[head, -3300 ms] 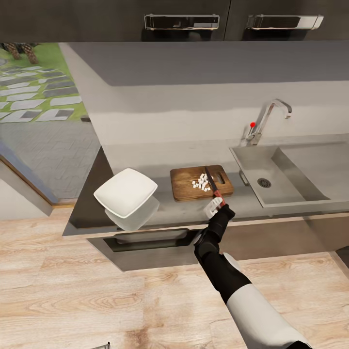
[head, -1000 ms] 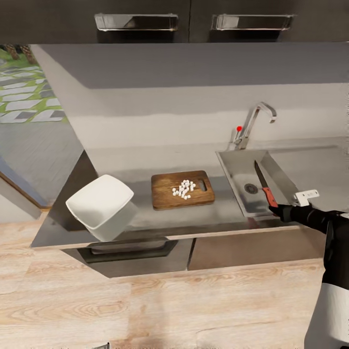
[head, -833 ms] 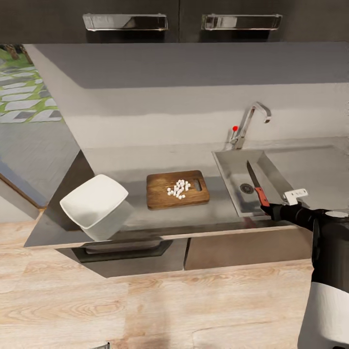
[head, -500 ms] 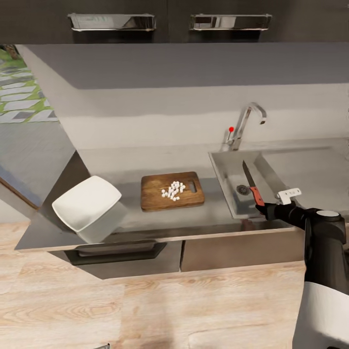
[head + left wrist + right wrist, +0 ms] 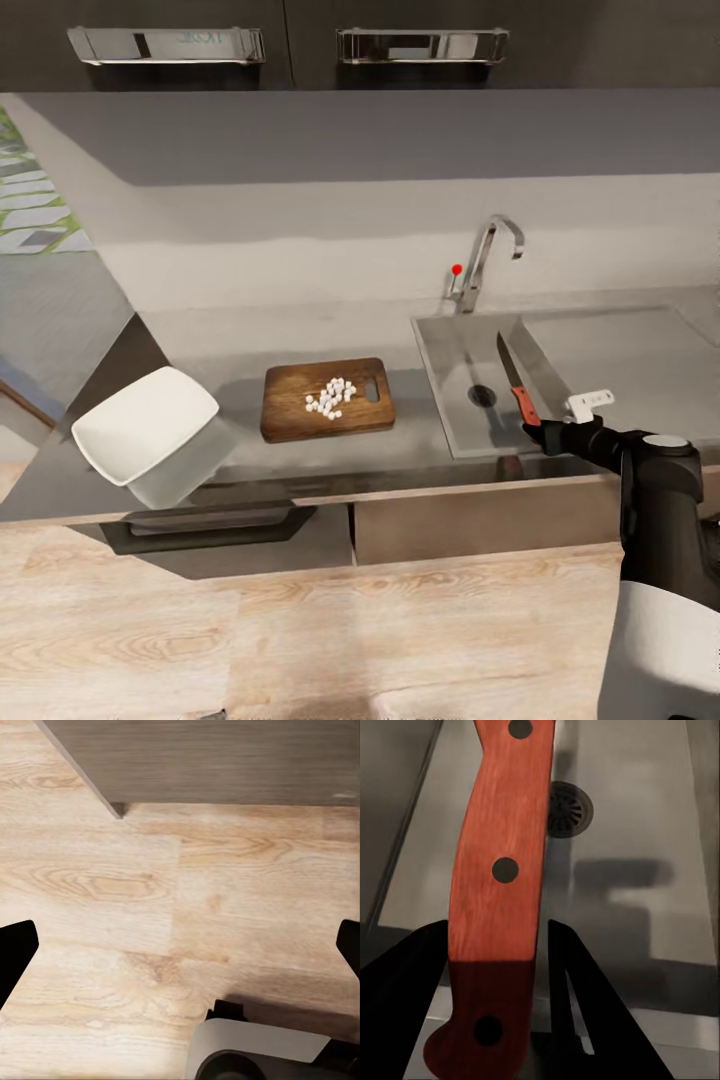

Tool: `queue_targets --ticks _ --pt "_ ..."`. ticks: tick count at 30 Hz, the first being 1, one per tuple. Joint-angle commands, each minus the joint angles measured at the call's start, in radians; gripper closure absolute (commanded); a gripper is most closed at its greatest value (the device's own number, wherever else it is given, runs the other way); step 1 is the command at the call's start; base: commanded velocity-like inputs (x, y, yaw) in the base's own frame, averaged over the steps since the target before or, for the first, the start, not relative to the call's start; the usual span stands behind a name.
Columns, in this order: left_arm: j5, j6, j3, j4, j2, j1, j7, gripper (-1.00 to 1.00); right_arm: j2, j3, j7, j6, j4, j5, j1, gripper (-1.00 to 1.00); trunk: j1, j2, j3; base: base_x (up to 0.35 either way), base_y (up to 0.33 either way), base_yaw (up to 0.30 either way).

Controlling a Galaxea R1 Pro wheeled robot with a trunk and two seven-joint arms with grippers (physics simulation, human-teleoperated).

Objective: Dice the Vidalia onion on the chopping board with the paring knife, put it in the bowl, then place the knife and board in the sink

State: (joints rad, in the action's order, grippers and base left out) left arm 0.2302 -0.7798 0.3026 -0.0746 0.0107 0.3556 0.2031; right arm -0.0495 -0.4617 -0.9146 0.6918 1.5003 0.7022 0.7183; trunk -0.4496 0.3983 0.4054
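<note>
A: What is the right gripper [image 5: 545, 434] doing?

B: It is clamped on the red handle of the knife [image 5: 512, 375]. In the right wrist view the handle [image 5: 502, 892] sits between the two dark fingers [image 5: 585, 1012], with the drain [image 5: 566, 808] beyond it.

A: And where is the knife relative to the sink [image 5: 445, 340]?

B: Over the basin, near its front edge. The blade points away from the robot toward the back wall, long axis running front to back, tip above the basin floor beside the drain [image 5: 482, 395]. I judge a short lowering and a release would put it in.

A: But the onion isn't in the bowl yet?

B: No. The white dice [image 5: 328, 395] lie in a cluster on the board [image 5: 290, 410], which sits mid-counter [image 5: 230, 345], close to the sink's left edge. The bowl [image 5: 140, 425] is at the counter's front left corner, within the edges, tilted, and looks empty.

A: Left gripper [image 5: 180, 952]?

B: Its fingertips sit wide apart at the edges of its wrist view, over wooden floor [image 5: 150, 892], holding nothing. The right arm is nearer the sink.
</note>
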Motion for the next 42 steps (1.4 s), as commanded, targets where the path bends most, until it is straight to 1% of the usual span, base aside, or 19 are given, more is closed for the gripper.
queue_targets --ticks 1,6,14,19,21,24,30,35,42 --pt "0.011 -0.006 0.005 -0.004 0.001 0.002 0.007 -1.0 0.001 0.002 -0.007 0.003 0.0 0.008 0.001 1.0 0.0 0.002 0.002 -0.024 -0.003 0.0" --pt "0.011 -0.006 0.005 -0.004 0.002 0.002 0.007 -1.0 0.002 0.006 -0.003 0.003 0.0 0.008 0.001 1.0 0.0 0.002 0.002 0.045 0.043 0.0" --pt "0.011 -0.006 0.005 -0.004 0.002 0.002 0.007 -1.0 0.002 0.014 -0.003 0.003 -0.002 0.008 0.001 1.0 0.0 0.002 0.002 0.237 0.189 0.0" --pt "0.011 -0.006 0.005 -0.004 0.002 0.002 0.007 -1.0 0.002 0.021 -0.001 0.003 -0.023 0.008 0.001 1.0 0.0 0.002 0.002 0.162 0.127 0.0" --pt "0.011 -0.006 0.005 -0.004 0.002 0.002 0.007 -1.0 0.002 0.02 0.017 0.002 -0.052 0.008 0.001 1.0 0.0 0.002 0.002 0.028 0.019 0.0" --pt "0.011 -0.006 0.005 -0.005 0.002 0.002 0.007 -1.0 0.002 0.023 0.074 0.001 -0.094 0.007 0.001 1.0 0.0 0.002 0.002 0.006 0.004 0.0" --pt "0.011 -0.006 0.004 -0.005 0.002 0.002 0.007 -1.0 0.0 0.027 0.128 -0.004 -0.133 0.005 0.001 1.0 0.0 0.002 0.002 0.0 0.0 0.0" --pt "0.011 -0.006 0.005 -0.005 0.002 0.002 0.007 -1.0 0.0 0.029 0.135 -0.005 -0.135 0.005 0.001 1.0 0.0 0.002 0.002 0.02 0.0 0.0" --pt "0.011 -0.006 0.004 -0.005 0.0 0.002 0.007 -1.0 0.0 0.035 0.138 -0.005 -0.158 0.005 0.001 1.0 0.0 0.002 0.002 0.217 0.0 0.0"
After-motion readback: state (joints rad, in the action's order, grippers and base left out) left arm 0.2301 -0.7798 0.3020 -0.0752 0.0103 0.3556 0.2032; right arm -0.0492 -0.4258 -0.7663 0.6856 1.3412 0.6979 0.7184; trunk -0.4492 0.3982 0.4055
